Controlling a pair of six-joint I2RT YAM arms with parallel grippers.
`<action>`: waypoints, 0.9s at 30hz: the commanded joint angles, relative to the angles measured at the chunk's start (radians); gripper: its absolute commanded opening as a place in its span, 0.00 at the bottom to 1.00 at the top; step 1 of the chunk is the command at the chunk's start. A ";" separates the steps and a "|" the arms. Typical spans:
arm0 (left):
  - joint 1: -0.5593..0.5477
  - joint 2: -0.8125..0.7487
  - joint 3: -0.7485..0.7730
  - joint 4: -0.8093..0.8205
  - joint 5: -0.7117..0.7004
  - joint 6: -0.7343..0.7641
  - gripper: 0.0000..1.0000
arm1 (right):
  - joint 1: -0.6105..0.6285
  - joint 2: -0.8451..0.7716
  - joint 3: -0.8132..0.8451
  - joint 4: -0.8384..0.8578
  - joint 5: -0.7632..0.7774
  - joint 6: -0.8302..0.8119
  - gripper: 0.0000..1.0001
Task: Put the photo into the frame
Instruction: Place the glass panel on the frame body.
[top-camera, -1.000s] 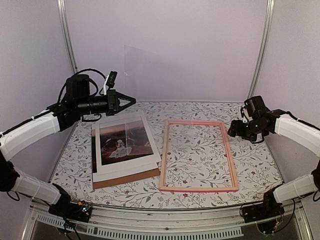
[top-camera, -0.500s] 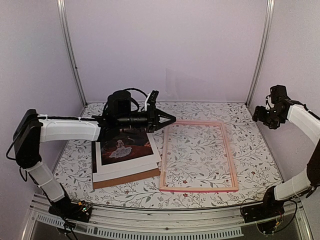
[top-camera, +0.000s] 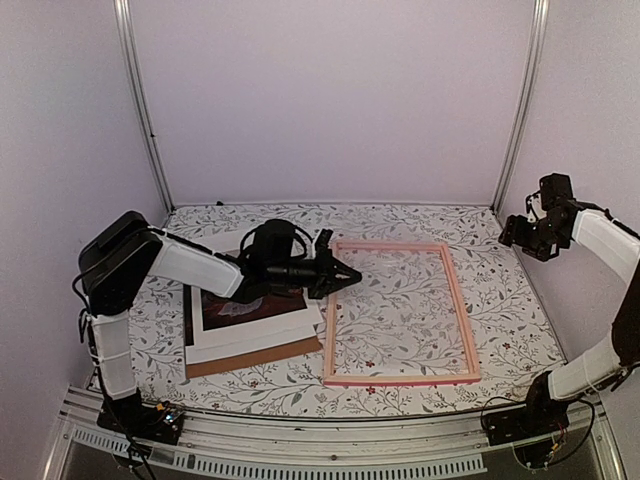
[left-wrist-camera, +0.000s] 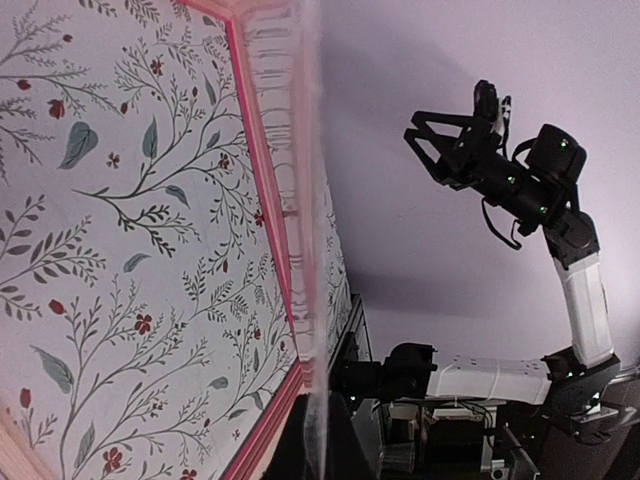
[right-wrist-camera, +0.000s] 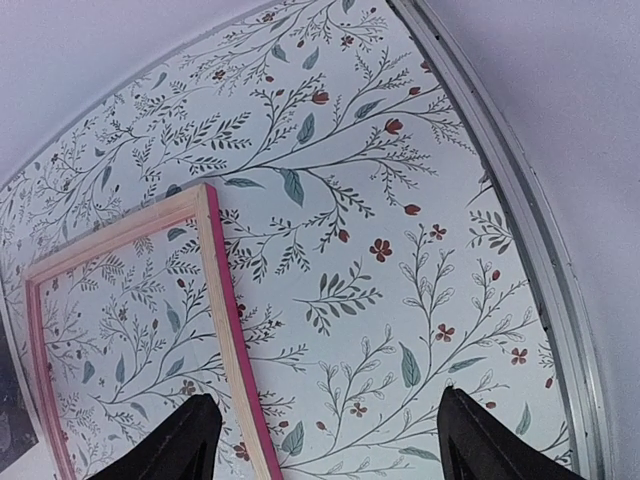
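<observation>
On the worktop (top-camera: 520, 330) the photo (top-camera: 238, 306) lies atop a card (top-camera: 262, 335) and board (top-camera: 255, 360), left of the frame (top-camera: 400, 379). The left pincer (top-camera: 354, 277), above the frame's left rail, apparently pinches a pane (left-wrist-camera: 312, 250) edge-on.

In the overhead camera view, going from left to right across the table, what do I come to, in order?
photo → frame → right gripper
</observation>
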 joint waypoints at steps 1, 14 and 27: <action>-0.009 0.060 0.053 -0.024 0.026 0.021 0.00 | 0.000 0.009 -0.025 0.022 -0.047 -0.011 0.78; -0.004 0.049 0.109 -0.253 -0.014 0.184 0.04 | 0.002 0.023 -0.071 0.045 -0.107 -0.010 0.76; -0.002 0.058 0.163 -0.354 -0.049 0.306 0.00 | 0.086 0.074 -0.175 0.132 -0.177 0.021 0.75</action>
